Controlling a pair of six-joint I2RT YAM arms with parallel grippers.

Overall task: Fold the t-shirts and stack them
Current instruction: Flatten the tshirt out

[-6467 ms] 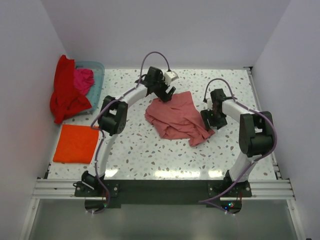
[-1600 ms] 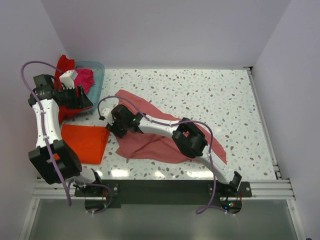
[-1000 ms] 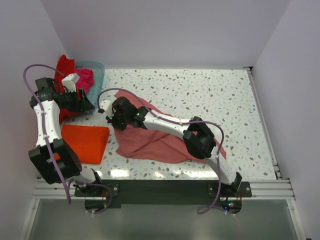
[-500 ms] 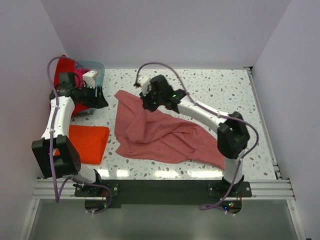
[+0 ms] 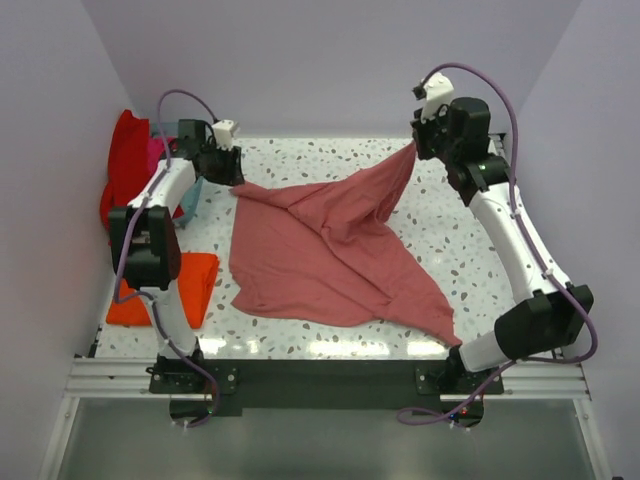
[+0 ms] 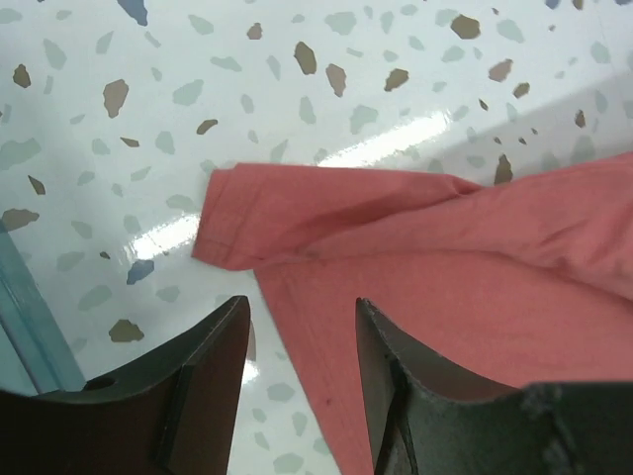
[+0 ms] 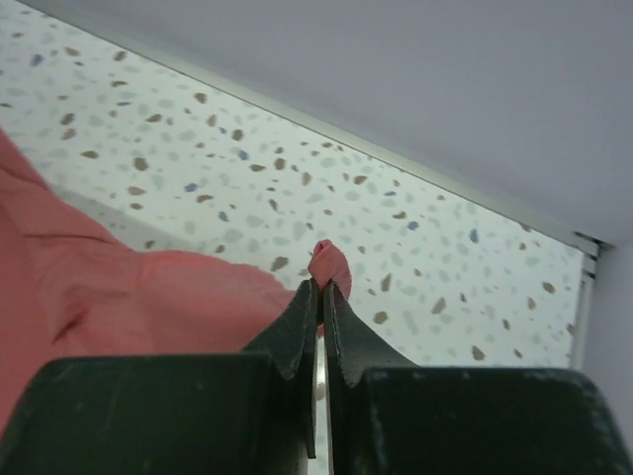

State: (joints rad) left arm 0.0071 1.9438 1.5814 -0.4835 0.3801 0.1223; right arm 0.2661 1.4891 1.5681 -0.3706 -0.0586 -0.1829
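Observation:
A dusty rose-pink t-shirt (image 5: 320, 250) lies spread over the middle of the table. One corner of it is lifted toward the back right, where my right gripper (image 5: 416, 146) is shut on it. In the right wrist view a small fold of pink cloth (image 7: 330, 263) pokes out above the pinched jaws of that gripper (image 7: 321, 289). My left gripper (image 5: 236, 170) hovers at the shirt's back left sleeve (image 6: 297, 213). In the left wrist view it (image 6: 302, 322) stands open over the shirt's edge, holding nothing. A folded orange t-shirt (image 5: 150, 292) lies at the left. A red t-shirt (image 5: 125, 170) hangs at the basket.
The pale blue basket (image 5: 190, 195) stands at the back left, mostly behind my left arm; its rim (image 6: 25, 317) shows in the left wrist view. White walls close the table in at the back and both sides.
My right gripper has carried the shirt's corner from the left to the back right, raising it and pulling the shirt wide. My left gripper has moved right from the basket to the sleeve.

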